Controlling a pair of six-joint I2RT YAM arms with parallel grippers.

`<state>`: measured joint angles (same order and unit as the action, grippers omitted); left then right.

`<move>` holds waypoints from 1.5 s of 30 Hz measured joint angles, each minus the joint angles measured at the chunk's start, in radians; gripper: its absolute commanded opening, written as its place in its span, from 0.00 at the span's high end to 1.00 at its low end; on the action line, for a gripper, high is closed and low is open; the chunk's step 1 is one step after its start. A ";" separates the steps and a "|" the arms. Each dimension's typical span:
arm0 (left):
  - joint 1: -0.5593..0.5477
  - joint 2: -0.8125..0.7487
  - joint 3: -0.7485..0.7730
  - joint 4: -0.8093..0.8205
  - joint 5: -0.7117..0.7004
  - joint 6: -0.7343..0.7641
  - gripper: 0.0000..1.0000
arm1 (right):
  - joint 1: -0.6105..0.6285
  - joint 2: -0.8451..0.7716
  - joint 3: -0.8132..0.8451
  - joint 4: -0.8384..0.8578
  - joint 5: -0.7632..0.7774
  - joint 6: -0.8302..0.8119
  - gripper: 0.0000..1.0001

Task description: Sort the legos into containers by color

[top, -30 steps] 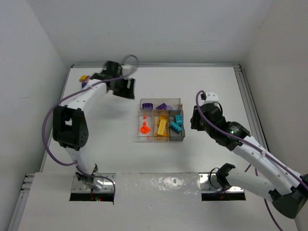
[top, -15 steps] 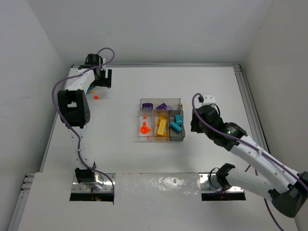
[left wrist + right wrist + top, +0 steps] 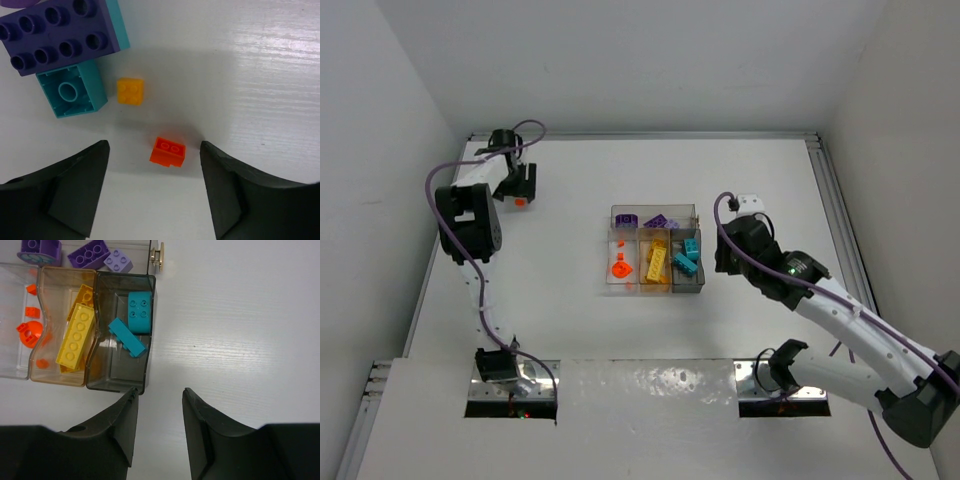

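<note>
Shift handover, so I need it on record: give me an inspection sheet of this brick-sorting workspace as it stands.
Surface: white table, no spills seen.
Job's things: clear plastic compartment tray mid-table, holding orange, yellow, teal and purple bricks; unsorted at the far left: small orange brick, small yellow brick, hollow teal brick, large purple studded brick.
Clutter: nothing seen.
Grippers: left gripper jaws open either side of the small orange brick; right gripper jaws open, empty, beside the tray.
Cables: purple cable along each arm, clear of the tray.
Surroundings: white walls on three sides.
</note>
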<state>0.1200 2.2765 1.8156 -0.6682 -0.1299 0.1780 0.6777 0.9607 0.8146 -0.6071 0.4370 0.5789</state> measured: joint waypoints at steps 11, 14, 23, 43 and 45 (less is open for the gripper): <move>0.006 -0.001 -0.012 0.011 0.029 -0.003 0.71 | 0.000 0.001 0.026 -0.003 0.002 -0.004 0.60; 0.006 -0.006 -0.018 0.007 0.039 -0.004 0.92 | 0.000 -0.001 0.026 -0.006 0.005 -0.003 0.60; -0.003 -0.082 -0.027 -0.119 0.161 -0.003 1.00 | 0.000 -0.027 0.026 -0.007 0.009 -0.003 0.60; -0.694 -0.487 -0.436 -0.072 0.439 0.056 0.96 | 0.000 -0.056 0.026 -0.011 0.009 0.014 0.60; -0.683 -0.483 -0.440 -0.061 0.434 0.053 0.92 | 0.000 -0.073 0.026 -0.019 0.013 0.020 0.60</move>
<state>-0.5629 1.7939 1.3754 -0.7288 0.3042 0.2310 0.6777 0.8879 0.8402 -0.6262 0.4500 0.5991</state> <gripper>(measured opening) 0.256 0.402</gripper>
